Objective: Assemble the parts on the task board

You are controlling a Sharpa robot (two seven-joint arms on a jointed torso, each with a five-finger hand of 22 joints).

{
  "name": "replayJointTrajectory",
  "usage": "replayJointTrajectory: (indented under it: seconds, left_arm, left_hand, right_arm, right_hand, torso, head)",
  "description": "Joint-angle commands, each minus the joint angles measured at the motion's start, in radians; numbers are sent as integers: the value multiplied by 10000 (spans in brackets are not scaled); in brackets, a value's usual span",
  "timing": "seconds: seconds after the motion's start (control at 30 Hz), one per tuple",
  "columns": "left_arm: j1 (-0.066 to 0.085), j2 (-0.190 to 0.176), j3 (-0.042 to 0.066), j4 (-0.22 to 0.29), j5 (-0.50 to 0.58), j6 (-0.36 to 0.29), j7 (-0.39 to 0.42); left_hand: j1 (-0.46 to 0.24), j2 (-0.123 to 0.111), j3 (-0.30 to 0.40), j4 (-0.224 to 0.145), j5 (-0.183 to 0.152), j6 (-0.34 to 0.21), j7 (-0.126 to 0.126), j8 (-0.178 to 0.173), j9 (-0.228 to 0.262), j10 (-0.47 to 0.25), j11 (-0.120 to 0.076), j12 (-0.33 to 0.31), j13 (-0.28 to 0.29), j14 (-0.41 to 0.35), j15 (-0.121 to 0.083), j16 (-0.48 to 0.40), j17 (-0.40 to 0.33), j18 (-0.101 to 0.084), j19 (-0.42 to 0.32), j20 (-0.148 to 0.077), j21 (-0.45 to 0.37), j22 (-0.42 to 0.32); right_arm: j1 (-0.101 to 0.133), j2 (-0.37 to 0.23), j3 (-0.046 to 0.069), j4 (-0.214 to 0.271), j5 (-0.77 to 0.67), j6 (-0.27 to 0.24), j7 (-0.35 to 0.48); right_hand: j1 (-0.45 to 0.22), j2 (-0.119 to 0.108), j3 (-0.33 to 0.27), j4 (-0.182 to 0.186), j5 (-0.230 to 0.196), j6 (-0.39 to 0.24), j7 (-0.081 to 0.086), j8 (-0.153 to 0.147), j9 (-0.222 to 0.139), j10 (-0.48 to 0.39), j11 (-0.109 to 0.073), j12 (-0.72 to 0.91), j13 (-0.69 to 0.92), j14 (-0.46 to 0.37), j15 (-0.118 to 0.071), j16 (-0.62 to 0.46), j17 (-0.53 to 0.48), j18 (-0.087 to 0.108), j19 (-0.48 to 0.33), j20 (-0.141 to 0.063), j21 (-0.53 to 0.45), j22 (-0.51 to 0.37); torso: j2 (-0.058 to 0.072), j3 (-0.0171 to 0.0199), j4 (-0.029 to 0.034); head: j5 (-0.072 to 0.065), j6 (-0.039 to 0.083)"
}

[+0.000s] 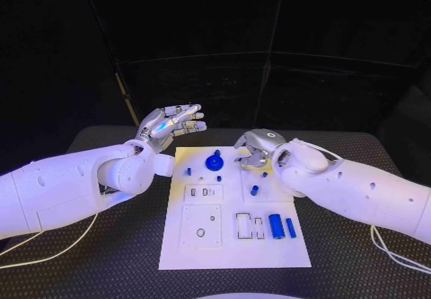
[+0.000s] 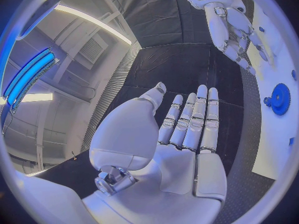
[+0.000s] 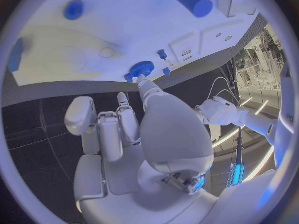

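Black table, task board [image 1: 235, 252] centred; my right hand [image 1: 256, 148] hovers nearest blue gear [image 1: 213, 162], fingers curled, holding nothing; left hand [image 1: 170, 126] raised, fingers apart.

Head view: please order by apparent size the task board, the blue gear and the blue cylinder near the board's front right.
1. Task board, by far the largest.
2. Blue cylinder and blue gear: they look close in size, the cylinder longer, the gear rounder, so I do not rank them.
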Motion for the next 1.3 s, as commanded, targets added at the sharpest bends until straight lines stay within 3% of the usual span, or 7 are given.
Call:
replayJointTrajectory:
  seconds: [0.03, 0.2, 0.33, 0.43, 0.87, 1.07, 1.3]
  left_arm:
    - [15, -26, 8, 0, -7, 111, 37]
    - [13, -12, -4, -42, -7, 123, 38]
    - [11, 20, -59, -64, -7, 153, 32]
    - [10, 39, -112, -90, -7, 168, 31]
    - [-2, 105, -187, -222, -7, 204, 32]
    - [-6, 114, -197, -241, -7, 206, 29]
    - [-9, 113, -205, -267, -7, 210, 27]
  left_hand:
    - [31, 108, 11, -46, 35, 10, 684, -55, -10, 37, 2, -34, -8, 55, 1, -65, -11, 190, 65, 28, 5, -12]
    - [22, 115, 10, -56, 35, 20, 689, -65, -11, 28, 7, -47, -9, 51, 4, -79, -20, 188, 63, 29, 0, -22]
    - [21, 116, 10, -57, 35, 21, 689, -65, -11, 28, 7, -47, -9, 51, 5, -80, -20, 188, 62, 29, 0, -22]
    - [21, 116, 10, -57, 35, 21, 689, -65, -11, 28, 7, -47, -9, 51, 5, -80, -20, 188, 62, 29, 0, -22]
    - [21, 116, 10, -57, 35, 21, 689, -65, -11, 28, 7, -47, -9, 51, 5, -80, -20, 188, 62, 29, 0, -22]
    - [21, 116, 10, -57, 35, 21, 689, -65, -11, 28, 7, -47, -9, 51, 5, -80, -20, 188, 62, 29, 0, -22]
    - [21, 116, 10, -57, 35, 21, 689, -65, -11, 28, 7, -47, -9, 51, 5, -80, -20, 188, 62, 29, 0, -22]
  right_arm:
    - [27, -659, 8, 228, 2407, -474, 1950]
    - [30, -1534, 4, 253, 3613, -22, 2784]
    - [27, -1898, -1, -10, 4031, 83, 3113]
    - [22, -2053, -4, -399, 4239, 164, 3315]
    - [-87, -1882, -8, -1510, 4474, 683, 3563]
    - [-203, -1791, -9, -1727, 4484, 932, 3566]
    - [-270, -1799, -9, -1819, 4486, 1203, 3558]
  right_hand:
    - [251, -20, 32, -187, 66, 100, 22, -9, -6, -86, -16, -103, 141, 787, 38, 9, 1463, -118, -80, 65, -46, -130]
    - [333, -180, -69, -310, 106, 10, -4, -54, -26, -177, -31, -193, 50, 748, 27, -58, 1313, -94, -175, 61, -114, -259]
    - [380, -227, -138, -364, 127, -213, -43, -86, -50, -184, -63, -202, 50, 745, 3, -67, 1302, -91, -192, 46, -127, -271]
    - [403, -249, -166, -388, 131, -254, -48, -80, -48, -189, -69, -207, 48, 745, -3, -70, 1300, -90, -196, 39, -130, -276]
    - [472, -274, -198, -447, 158, -280, -52, -59, -37, -172, -75, -188, 79, 748, -11, -66, 1313, -89, -204, 29, -136, -287]
    - [497, -261, -200, -465, 165, -262, -53, -44, -30, -179, -76, -196, 71, 748, -14, -68, 1310, -86, -215, 27, -144, -304]
    - [502, -241, -211, -472, 172, -219, -48, -19, -18, -166, -74, -182, 91, 750, -14, -66, 1317, -87, -215, 24, -144, -303]
  torso:
    - [-38, -7, -82]
    - [-78, 25, -152]
    - [-64, 15, -104]
    - [-58, 30, -127]
    - [-35, 7, -84]
    - [-29, 3, -99]
    - [-47, -17, -104]
  head:
    - [-32, 53]
    - [-62, 65]
    - [-180, 138]
    - [-186, 126]
    - [-280, 100]
    - [-224, 73]
    - [-259, 3]
